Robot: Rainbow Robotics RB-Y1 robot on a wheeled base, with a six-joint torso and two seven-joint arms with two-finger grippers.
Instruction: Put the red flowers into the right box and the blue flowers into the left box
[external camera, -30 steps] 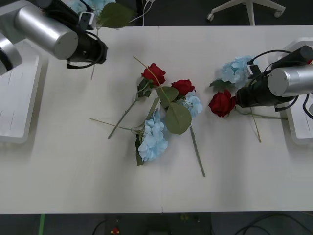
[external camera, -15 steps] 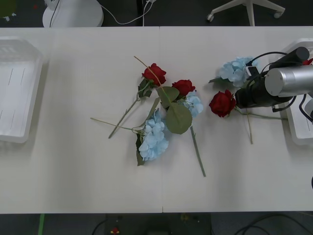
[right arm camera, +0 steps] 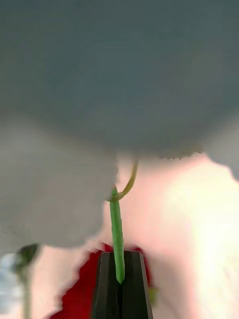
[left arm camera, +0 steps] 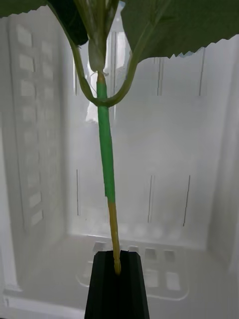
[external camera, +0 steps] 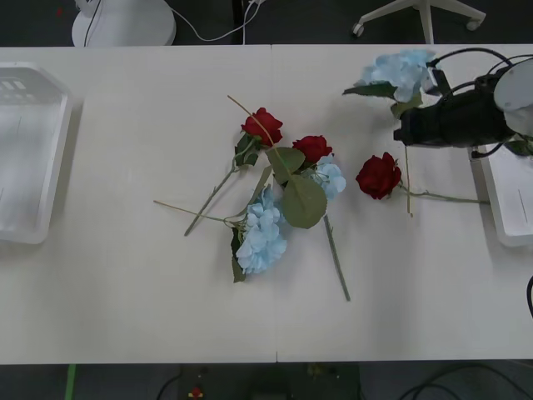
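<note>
My right gripper (external camera: 405, 132) (right arm camera: 118, 255) is shut on the thin green stem (right arm camera: 117, 229) of a blue flower (external camera: 401, 72), held above the table's far right with the stem end hanging down. A red flower (external camera: 379, 175) lies just below it, its stem reaching toward the right box (external camera: 510, 200). In the left wrist view my left gripper (left arm camera: 117, 255) is shut on a flower stem (left arm camera: 106, 164) with large green leaves, hanging over the left box (left arm camera: 164, 164) (external camera: 25, 167); its bloom is out of frame. Two red flowers (external camera: 262, 125) and two blue flowers (external camera: 261, 235) lie tangled mid-table.
A large leaf (external camera: 303, 200) tops the middle pile, and bare stems stick out toward the near edge (external camera: 336, 258). Chair and stand bases sit on the floor beyond the table's far edge (external camera: 125, 21).
The left arm has left the front view with its flower. The right gripper has lifted the blue flower off the table and drawn back to the far right; the red flower stayed.
</note>
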